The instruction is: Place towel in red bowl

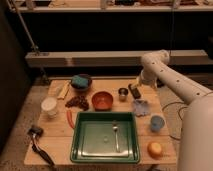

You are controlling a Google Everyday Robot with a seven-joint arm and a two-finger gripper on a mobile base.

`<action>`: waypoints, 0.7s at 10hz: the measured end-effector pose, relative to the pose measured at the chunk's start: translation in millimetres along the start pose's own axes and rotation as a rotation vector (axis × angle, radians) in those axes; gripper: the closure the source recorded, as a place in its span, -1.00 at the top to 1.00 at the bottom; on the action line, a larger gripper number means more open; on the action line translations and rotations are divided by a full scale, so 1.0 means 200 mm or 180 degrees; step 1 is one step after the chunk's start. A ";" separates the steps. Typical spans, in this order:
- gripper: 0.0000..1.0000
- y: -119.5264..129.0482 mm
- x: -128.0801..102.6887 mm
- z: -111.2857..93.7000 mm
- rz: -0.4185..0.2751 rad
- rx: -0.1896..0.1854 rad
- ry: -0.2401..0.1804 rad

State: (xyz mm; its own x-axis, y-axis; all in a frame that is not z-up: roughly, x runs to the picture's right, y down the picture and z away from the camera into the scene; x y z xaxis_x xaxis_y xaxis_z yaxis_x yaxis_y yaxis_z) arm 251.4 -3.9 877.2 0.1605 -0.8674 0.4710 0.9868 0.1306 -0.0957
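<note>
Towel (pixel 141 107): small, pale grey-blue, crumpled in wrinkled folds, lying low on the table (pixel 60 131), right of the red bowl (pixel 102 100) and apart from it. Red bowl: round, shallow, red-orange, darker inside, upright near table centre. Gripper (pixel 134 91): just beyond the towel's far edge.

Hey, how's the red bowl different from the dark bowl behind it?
The red bowl is orange-red and empty; the dark bowl is nearly black and holds a teal sponge. The red bowl sits by the green tray; the dark bowl farther back and left. Both are round and upright. The claw hovers right of both, near the metal cup, touching neither.
</note>
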 end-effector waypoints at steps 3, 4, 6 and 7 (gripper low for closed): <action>0.60 -0.02 0.00 0.00 -0.0021 0.0002 0.0015; 0.60 -0.02 0.00 0.00 -0.0020 0.0001 0.0013; 0.60 -0.01 0.00 0.00 -0.0008 0.0001 0.0014; 0.60 -0.01 0.01 0.01 -0.0058 0.0047 -0.0054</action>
State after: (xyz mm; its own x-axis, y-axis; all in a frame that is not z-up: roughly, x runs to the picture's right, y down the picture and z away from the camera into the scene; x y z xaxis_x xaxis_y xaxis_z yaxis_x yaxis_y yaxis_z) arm 250.2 -5.8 879.7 0.1427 -0.8614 0.4874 0.9898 0.1221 -0.0741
